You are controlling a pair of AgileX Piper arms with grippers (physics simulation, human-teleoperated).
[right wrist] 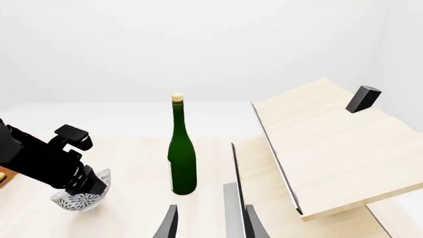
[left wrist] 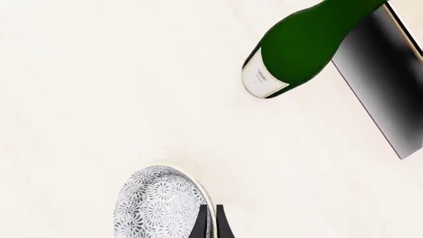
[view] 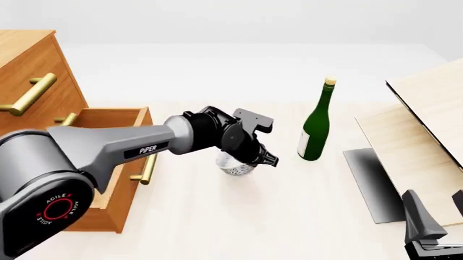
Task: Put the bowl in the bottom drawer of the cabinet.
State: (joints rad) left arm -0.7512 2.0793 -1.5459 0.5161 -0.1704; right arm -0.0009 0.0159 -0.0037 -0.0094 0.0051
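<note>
The small speckled white bowl (view: 233, 166) is out on the tabletop, right of the cabinet (view: 36, 59). My left gripper (view: 262, 155) is shut on its rim. In the left wrist view one black finger (left wrist: 201, 223) lies inside the bowl (left wrist: 155, 206) and the other outside. From the right wrist view the bowl (right wrist: 78, 199) looks tilted; I cannot tell whether it touches the table. The bottom drawer (view: 116, 200) stands pulled out, with its brass handle (view: 148, 168) toward the bowl. My right gripper (view: 437, 216) is open and empty at the near right.
A tall green bottle (view: 315, 130) stands upright just right of the bowl. Pale wooden boards (view: 426, 124) slope over the right side, with a dark grey panel (view: 369, 181) flat beneath them. The two upper drawers are closed.
</note>
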